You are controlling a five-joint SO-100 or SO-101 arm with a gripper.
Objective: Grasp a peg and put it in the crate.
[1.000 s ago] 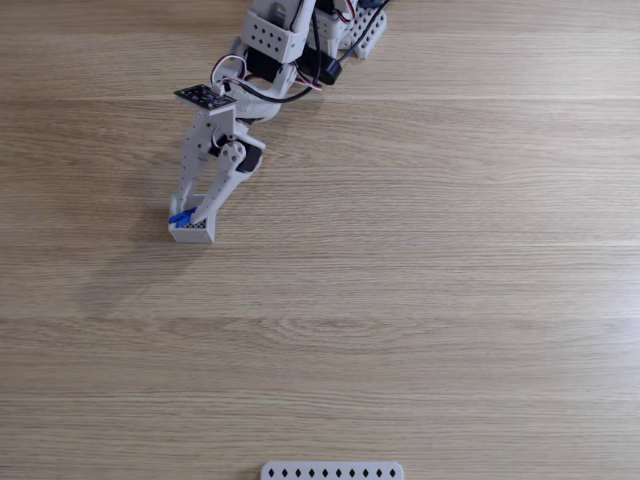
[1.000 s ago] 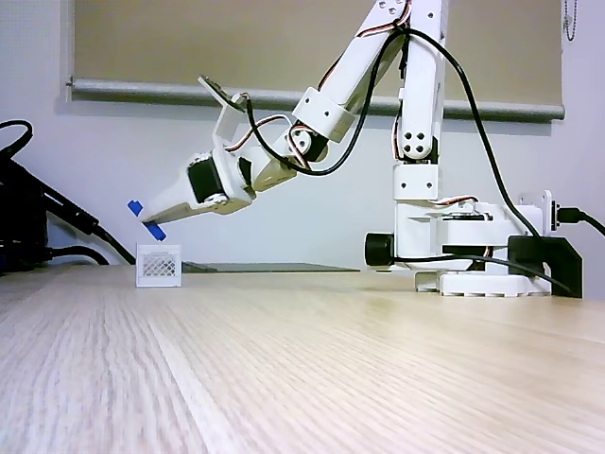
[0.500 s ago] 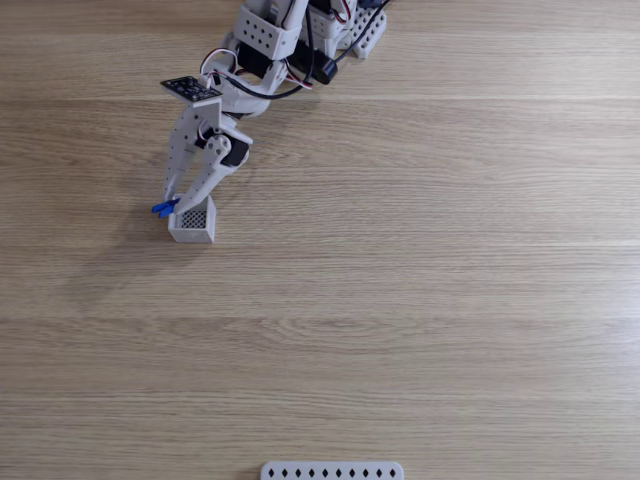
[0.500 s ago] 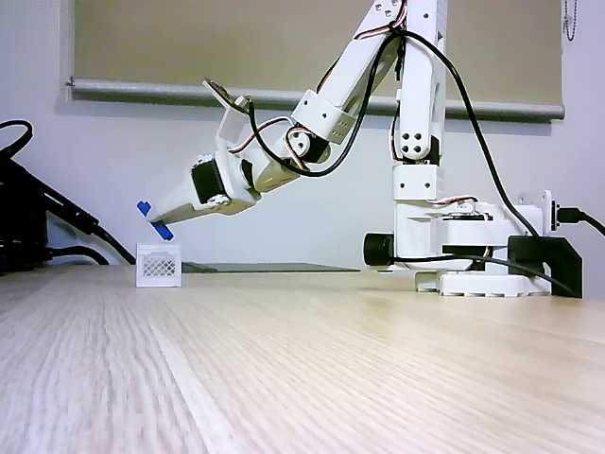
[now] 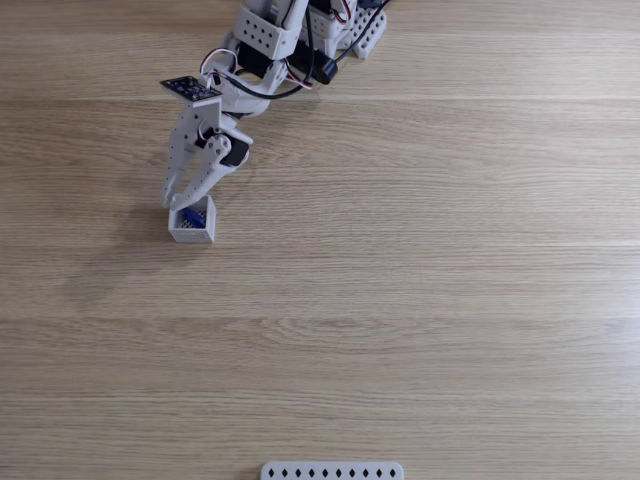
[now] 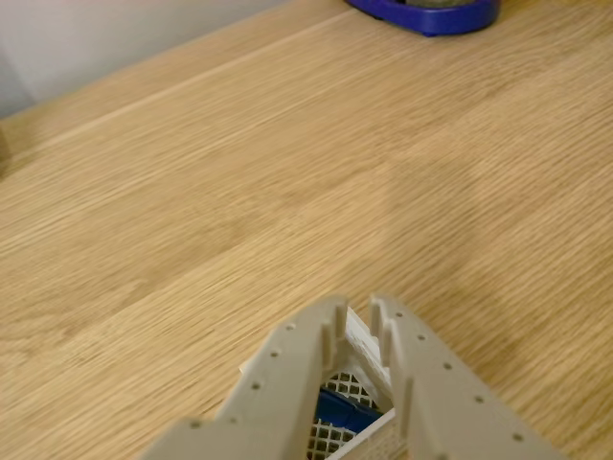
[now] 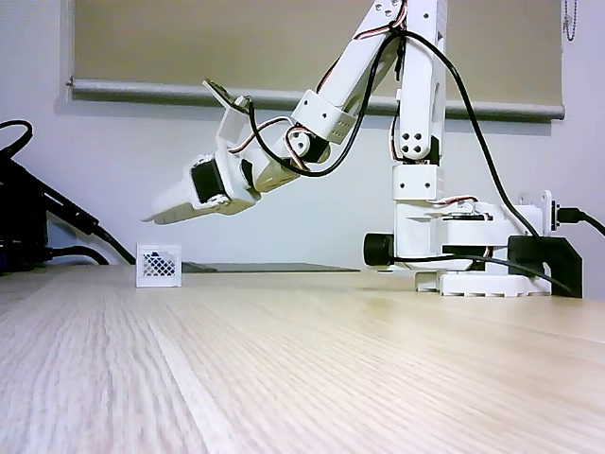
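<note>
Your gripper [image 5: 176,203] hangs above the crate [image 5: 192,227] with its fingers slightly parted and nothing between them. You can see the blue peg [image 6: 340,414] lying inside the crate on its grid bottom. From the side, the fingertips [image 7: 151,218] clear the crate's top. A white strip with diamond holes [image 5: 332,470] lies well apart at the table's [image 5: 420,260] near edge.

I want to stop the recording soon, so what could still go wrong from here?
The peg lies inside the crate, and the gripper hangs just above it. Swinging away low, a fingertip could clip the crate's rim and tip or drag it. The peg may also lean on a wall and not lie flat.
</note>
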